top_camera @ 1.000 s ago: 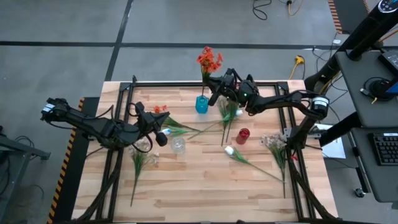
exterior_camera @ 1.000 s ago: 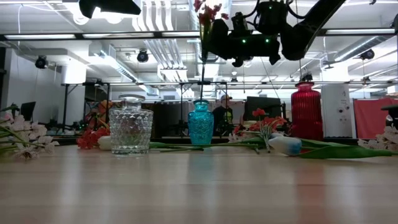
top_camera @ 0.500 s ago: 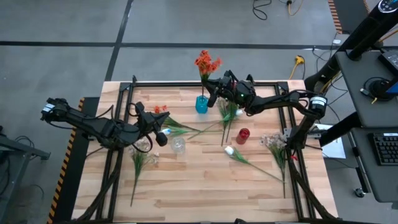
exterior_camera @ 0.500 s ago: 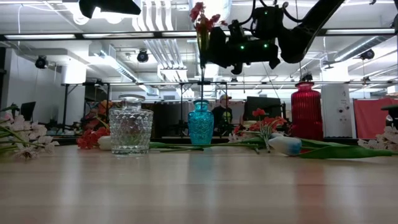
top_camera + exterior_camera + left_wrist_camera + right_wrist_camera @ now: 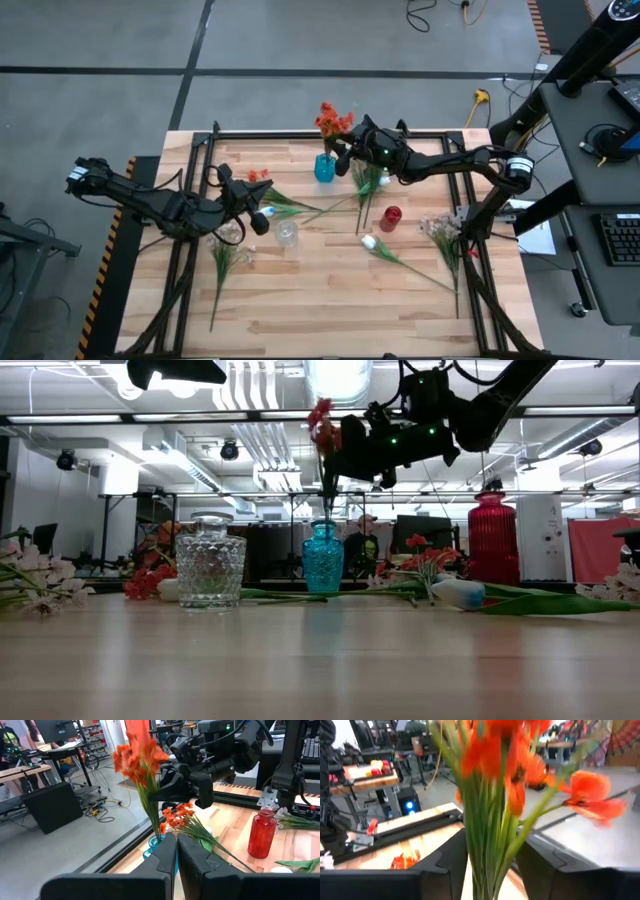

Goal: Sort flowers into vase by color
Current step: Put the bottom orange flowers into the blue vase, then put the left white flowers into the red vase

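Observation:
An orange-red spray (image 5: 335,120) (image 5: 320,420) stands with its stem ends in the blue vase (image 5: 324,168) (image 5: 323,558) near the table's far edge. My right gripper (image 5: 492,840) (image 5: 345,150) is level at the spray's stems, above the vase. It is open, with one finger on either side of the green stems (image 5: 490,820). My left gripper (image 5: 176,837) (image 5: 258,216) hangs shut and holds nothing, left of the table's middle. Other flowers lie flat on the table: orange ones (image 5: 257,176), a white bud (image 5: 370,241) and pale bunches (image 5: 440,230). My right gripper has the spray's stems (image 5: 487,855) between its two fingers, coming level from the table's right. A gap shows beside the stems, and I cannot tell whether either finger touches them. The spray stands nearly upright in the blue vase.
A clear glass vase (image 5: 287,234) (image 5: 210,572) stands mid-table and a red vase (image 5: 391,218) (image 5: 497,540) to its right. A green-stemmed spray (image 5: 365,180) lies between the blue and red vases. Black frame rails (image 5: 200,150) run along the table's edges.
My right gripper has tipped its fingers downward to level and sunk a little toward the blue vase. The orange-red spray has come lower with it, its blossoms now closer above the vase.

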`<state>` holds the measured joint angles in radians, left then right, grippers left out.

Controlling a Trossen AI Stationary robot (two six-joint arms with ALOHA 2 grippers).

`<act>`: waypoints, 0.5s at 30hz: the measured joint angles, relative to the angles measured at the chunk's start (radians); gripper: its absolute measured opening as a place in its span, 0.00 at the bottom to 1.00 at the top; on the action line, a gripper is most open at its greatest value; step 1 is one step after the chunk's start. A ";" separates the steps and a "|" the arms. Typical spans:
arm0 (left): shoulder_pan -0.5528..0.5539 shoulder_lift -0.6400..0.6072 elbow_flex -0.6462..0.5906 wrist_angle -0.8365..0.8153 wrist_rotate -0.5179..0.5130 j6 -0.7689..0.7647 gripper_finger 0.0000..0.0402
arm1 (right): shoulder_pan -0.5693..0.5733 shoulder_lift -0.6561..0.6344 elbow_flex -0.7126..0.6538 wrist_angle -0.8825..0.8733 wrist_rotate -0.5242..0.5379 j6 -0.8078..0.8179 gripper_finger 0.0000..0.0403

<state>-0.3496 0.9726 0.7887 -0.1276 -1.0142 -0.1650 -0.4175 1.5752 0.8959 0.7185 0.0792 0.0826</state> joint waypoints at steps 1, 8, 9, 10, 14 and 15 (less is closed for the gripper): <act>0.000 0.000 0.000 0.000 0.000 0.000 0.00 | 0.000 -0.006 0.000 -0.012 0.000 0.004 0.41; 0.000 0.000 0.000 0.000 0.000 -0.021 0.00 | 0.001 -0.068 0.000 -0.177 0.000 0.031 0.56; 0.000 0.000 0.000 0.000 0.000 -0.028 0.00 | 0.001 -0.083 0.000 -0.208 0.000 0.038 0.58; 0.000 0.000 0.000 0.000 0.001 -0.033 0.00 | 0.001 -0.098 0.000 -0.240 0.000 0.046 0.59; 0.000 0.009 0.000 0.001 0.002 -0.041 0.00 | 0.000 -0.159 0.000 -0.357 0.000 0.052 0.64; 0.000 0.013 0.000 0.000 0.002 -0.047 0.00 | 0.000 -0.175 0.000 -0.384 0.000 0.056 0.65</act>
<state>-0.3496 0.9859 0.7887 -0.1272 -1.0124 -0.2118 -0.4171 1.4002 0.8955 0.3347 0.0788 0.1383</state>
